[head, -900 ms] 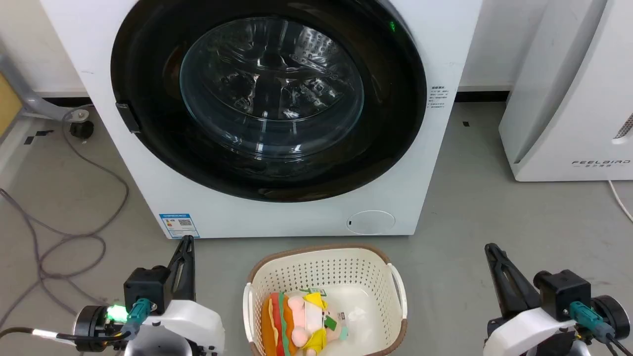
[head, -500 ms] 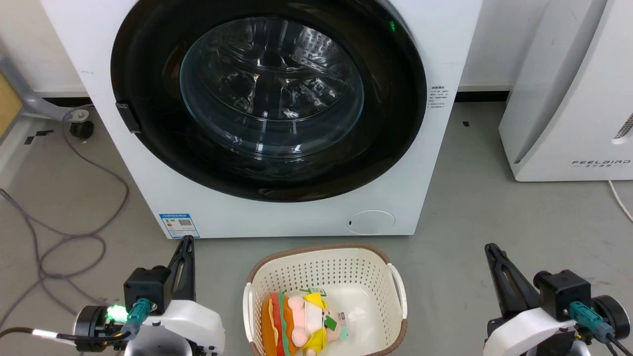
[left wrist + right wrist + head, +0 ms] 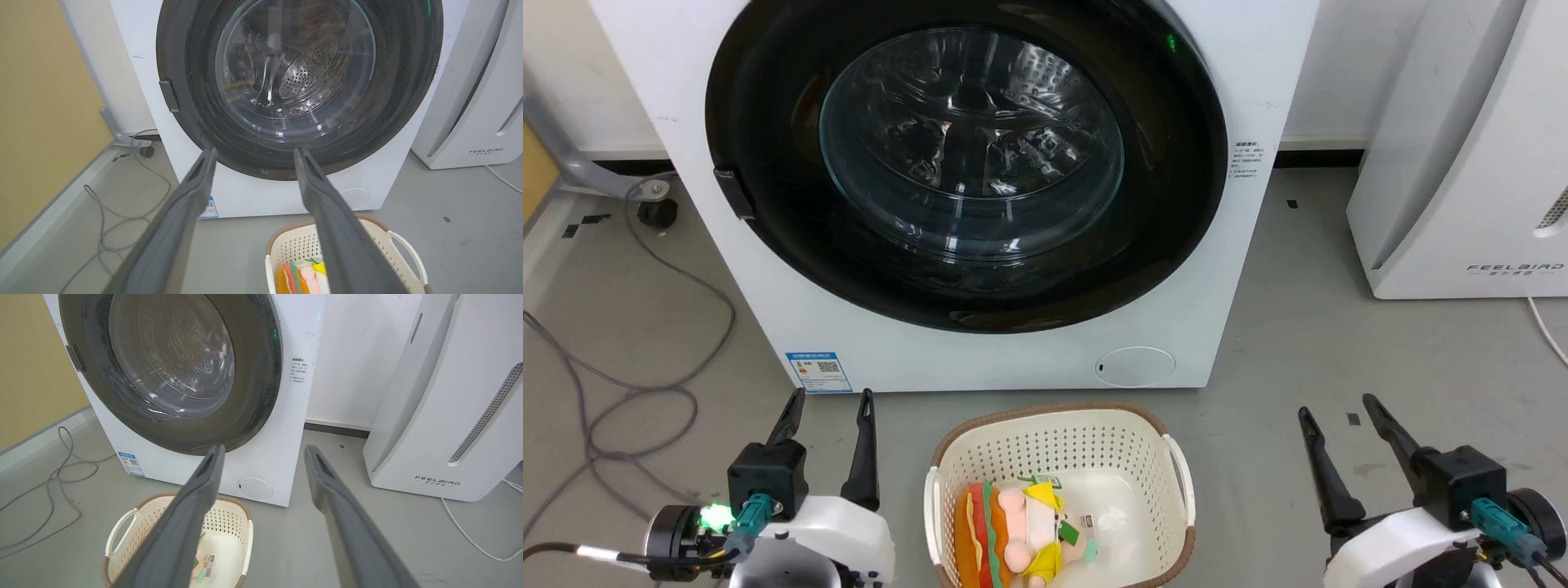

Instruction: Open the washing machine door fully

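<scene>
Washing machine door [image 3: 970, 143] looks rigid, slippery; hook its edge tab [image 3: 734, 193], well ahead of left gripper [image 3: 832, 396]. It and right gripper [image 3: 1339, 406] gape wide.

FEELBIRD — dark lettering low on the white appliance [image 3: 1445, 180] beside the washing machine [image 3: 980, 359]

Left gripper [image 3: 832, 395]: two long, slim dark fingers [image 3: 862, 449] tapering to narrow tips; matte grey in the left wrist view.
Right gripper [image 3: 1337, 406]: the same kind of long, dark, tapered pair.
Wrist blocks [image 3: 766, 474]: boxy, black.
Connectors [image 3: 752, 510]: teal plugs trailing thin cables.
Status light [image 3: 716, 516]: bright green, left wrist.
Forearm shells [image 3: 837, 531]: smooth, rounded, glossy white.
</scene>
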You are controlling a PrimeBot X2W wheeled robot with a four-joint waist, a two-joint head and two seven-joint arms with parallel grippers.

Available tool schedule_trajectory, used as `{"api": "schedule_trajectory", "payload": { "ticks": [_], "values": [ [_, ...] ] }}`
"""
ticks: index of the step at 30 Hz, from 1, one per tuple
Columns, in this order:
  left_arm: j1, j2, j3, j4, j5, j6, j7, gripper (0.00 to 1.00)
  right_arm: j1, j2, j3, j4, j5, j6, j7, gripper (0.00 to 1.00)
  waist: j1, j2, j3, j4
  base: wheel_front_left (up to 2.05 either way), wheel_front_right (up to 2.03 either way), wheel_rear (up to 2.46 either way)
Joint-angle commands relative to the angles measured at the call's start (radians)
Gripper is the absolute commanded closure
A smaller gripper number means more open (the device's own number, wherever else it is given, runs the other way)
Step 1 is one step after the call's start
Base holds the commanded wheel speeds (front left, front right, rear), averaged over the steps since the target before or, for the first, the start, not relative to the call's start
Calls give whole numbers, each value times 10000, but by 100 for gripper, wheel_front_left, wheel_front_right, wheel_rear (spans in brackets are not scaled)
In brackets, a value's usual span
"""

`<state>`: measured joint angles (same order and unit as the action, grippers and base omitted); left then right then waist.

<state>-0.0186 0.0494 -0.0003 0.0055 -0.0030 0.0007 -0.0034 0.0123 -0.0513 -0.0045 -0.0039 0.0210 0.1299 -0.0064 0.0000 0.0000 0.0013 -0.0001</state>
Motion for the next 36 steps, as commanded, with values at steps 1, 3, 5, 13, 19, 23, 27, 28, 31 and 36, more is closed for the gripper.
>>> {"api": "schedule_trajectory", "payload": {
  "ticks": [1,3,5,13,19,23,27,28,31,36],
  "values": [
    [-4,0,-33,18,-47,80,-114,0,-1,1,-49,-45,122,0,-96,0,0,0,3,0,0,0,0],
    [-4,1,-46,18,-59,114,-155,0,0,1,-77,-76,230,1,-137,0,0,0,8,0,0,0,0],
    [-4,1,-60,18,-70,145,-197,0,2,1,-99,-106,346,1,-178,0,0,0,12,1,0,0,0],
    [7,1,-111,14,-114,264,-365,0,4,2,-149,-239,828,1,-345,0,0,0,21,4,0,0,0],
    [19,2,-160,23,-145,348,-490,0,-11,2,-161,-328,1153,2,-470,0,0,0,28,11,0,0,0],
    [27,2,-195,37,-167,408,-574,0,1,3,-148,-313,1851,2,-553,100,0,0,29,23,0,0,0],
    [37,2,-230,49,-188,466,-657,0,2,3,-155,-267,2890,2,-636,100,0,0,31,35,0,0,0],
    [39,2,-239,52,-192,480,-678,0,0,3,-157,-258,3165,2,-657,100,0,0,31,38,0,0,0],
    [46,2,-266,59,-201,526,-741,0,-4,3,-165,-218,4073,2,-719,100,0,0,33,48,0,0,0],
    [49,3,-315,66,-228,598,-845,0,-2,4,-164,-100,5653,3,-823,100,0,0,37,75,0,0,0]
  ]
}}
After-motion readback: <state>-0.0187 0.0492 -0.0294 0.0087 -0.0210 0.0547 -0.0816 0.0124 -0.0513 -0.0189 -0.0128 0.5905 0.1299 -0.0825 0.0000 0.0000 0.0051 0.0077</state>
